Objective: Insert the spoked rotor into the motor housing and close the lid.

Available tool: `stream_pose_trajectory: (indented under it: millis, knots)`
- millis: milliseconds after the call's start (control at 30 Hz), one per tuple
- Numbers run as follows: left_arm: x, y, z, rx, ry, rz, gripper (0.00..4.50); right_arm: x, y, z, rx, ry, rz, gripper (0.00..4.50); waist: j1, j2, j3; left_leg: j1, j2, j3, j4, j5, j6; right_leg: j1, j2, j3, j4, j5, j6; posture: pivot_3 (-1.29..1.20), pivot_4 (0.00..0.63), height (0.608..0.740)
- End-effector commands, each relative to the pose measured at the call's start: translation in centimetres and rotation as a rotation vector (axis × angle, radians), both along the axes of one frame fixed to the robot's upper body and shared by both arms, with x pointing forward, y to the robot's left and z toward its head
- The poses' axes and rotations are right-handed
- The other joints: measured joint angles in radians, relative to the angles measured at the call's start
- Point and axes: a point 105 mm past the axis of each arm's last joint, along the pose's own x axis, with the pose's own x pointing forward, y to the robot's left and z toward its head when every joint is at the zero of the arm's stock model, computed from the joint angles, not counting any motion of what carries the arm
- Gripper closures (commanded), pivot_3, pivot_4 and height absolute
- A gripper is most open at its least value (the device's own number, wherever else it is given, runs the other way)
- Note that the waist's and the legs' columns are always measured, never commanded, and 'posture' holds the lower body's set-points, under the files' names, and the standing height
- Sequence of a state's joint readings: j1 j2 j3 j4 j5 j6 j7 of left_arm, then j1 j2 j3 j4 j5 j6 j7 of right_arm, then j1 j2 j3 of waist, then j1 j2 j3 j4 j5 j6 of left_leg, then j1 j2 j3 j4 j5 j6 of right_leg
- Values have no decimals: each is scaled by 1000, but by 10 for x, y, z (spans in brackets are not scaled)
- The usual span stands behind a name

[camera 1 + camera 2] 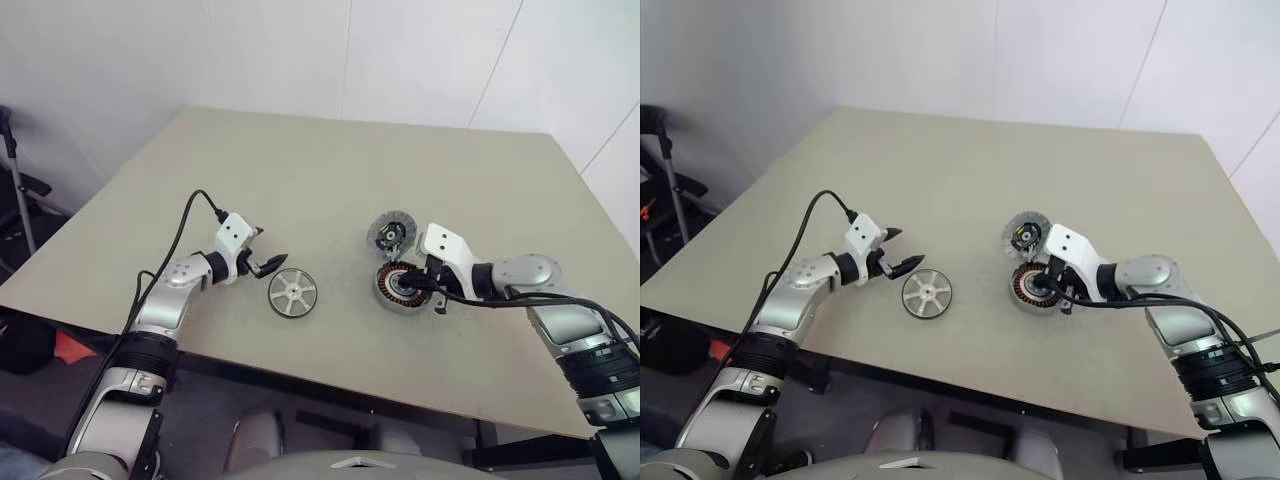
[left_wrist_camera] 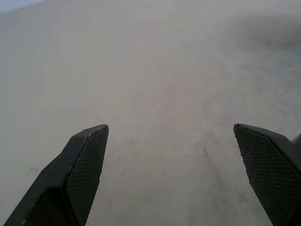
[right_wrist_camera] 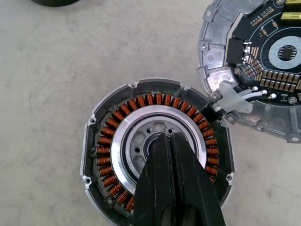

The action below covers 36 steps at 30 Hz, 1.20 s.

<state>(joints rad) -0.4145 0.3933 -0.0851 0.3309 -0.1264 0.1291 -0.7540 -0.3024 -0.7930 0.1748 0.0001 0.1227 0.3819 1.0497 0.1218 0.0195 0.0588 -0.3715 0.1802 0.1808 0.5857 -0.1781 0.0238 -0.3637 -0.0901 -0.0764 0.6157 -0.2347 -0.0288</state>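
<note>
The left gripper (image 1: pixel 268 264) is hanging wide open just above the table (image 1: pixel 300 170), right beside the spoked rotor (image 1: pixel 292 293), which is lying flat and untouched near the table's front edge. The right gripper (image 3: pixel 170 141) is pinched shut with nothing held, its tips pointing into the middle of the motor housing (image 3: pixel 155 150). The lid (image 3: pixel 254 61) is lying open just behind the housing, inner face up, joined to it at the rim by white wires.

The main risk, as I am reading it, is the rotor being nudged rather than gripped: a flat wheel on a smooth top is likely to slide toward the front edge (which is close). The shut right fingers are also blocking the housing's mouth, so the rotor is going to collide with them unless that arm is clearing out first, and any knock could be straining the lid's wires.

Behind both parts the table is standing broad and bare, giving plenty of room; the tight side is the front.
</note>
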Motion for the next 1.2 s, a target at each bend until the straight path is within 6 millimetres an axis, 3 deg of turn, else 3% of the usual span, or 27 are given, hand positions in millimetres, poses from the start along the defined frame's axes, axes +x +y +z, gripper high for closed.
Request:
stream_pose_trajectory:
  millis: [33, 267, 500, 767, 967, 1200]
  knots:
    - [5, 1, 14, 7, -56, 0, 0, 2, 3, 12, 26, -22, 3, 4470, 0, 0, 0, 1, 0, 0, 0, 0, 0, 1, 0, 0, 0, -1, 2, 0, 0, 740]
    - [3, -2, 18, -54, -28, -2, 0, 12, 10, 80, 117, -203, 32, 4470, 0, 0, 0, -1, 0, 0, 0, 0, 0, -1, 0, 1, 0, 0, -1, 0, 0, 740]
    - [-24, 3, -5, -145, 220, -10, 0, 28, 7, 116, 161, -335, -48, 4470, -1, 0, 0, -3, -1, 1, -4, 1, -1, -4, 0, 1, 0, 0, -2, 0, 0, 740]
    - [-65, 12, -7, -195, 477, -37, 0, 31, 10, 105, 148, -319, -69, 4470, 3, 1, 0, -4, -1, 1, -5, 1, -2, -6, 0, 0, 0, -1, -3, 0, 0, 740]
    - [-63, 12, -1, -261, 498, -3, 0, 31, 11, 105, 145, -321, -64, 4470, -1, 1, 0, 1, -1, 1, -5, 2, -3, -2, 0, 1, 0, -2, -2, 0, 0, 740]
    - [-78, 10, 8, -392, 646, -45, 0, 29, 11, 103, 133, -314, -51, 4470, -1, 1, 0, 0, -1, 1, -6, 2, -3, -3, 0, 1, 0, -1, -2, 0, 0, 740]
